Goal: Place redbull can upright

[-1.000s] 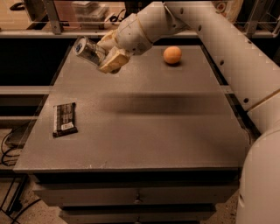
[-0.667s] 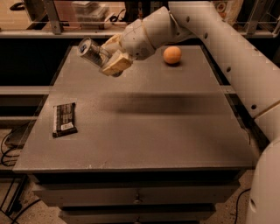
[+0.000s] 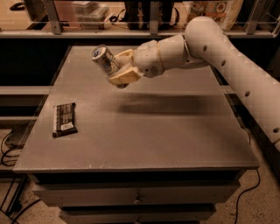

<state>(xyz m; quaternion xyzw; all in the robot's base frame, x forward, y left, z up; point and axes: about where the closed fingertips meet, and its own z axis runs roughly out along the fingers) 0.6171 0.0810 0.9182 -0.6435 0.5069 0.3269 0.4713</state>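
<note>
The redbull can (image 3: 104, 59) is a slim silver-grey can with a shiny round top. It is held tilted, top pointing up and to the left, above the far left part of the grey table (image 3: 144, 131). My gripper (image 3: 119, 68) is shut on the can's lower half, with its tan fingers (image 3: 124, 77) wrapped around the body. The white arm reaches in from the right. The can is off the table surface.
A flat dark snack bar wrapper (image 3: 64, 118) lies near the table's left edge. A shelf with rails and boxes (image 3: 87, 11) runs behind the table. Cables (image 3: 11, 142) hang at the left. Drawers (image 3: 138, 199) sit under the tabletop.
The arm has swung so it now hides the orange fruit. The can has turned a little more towards upright, still in the gripper.
</note>
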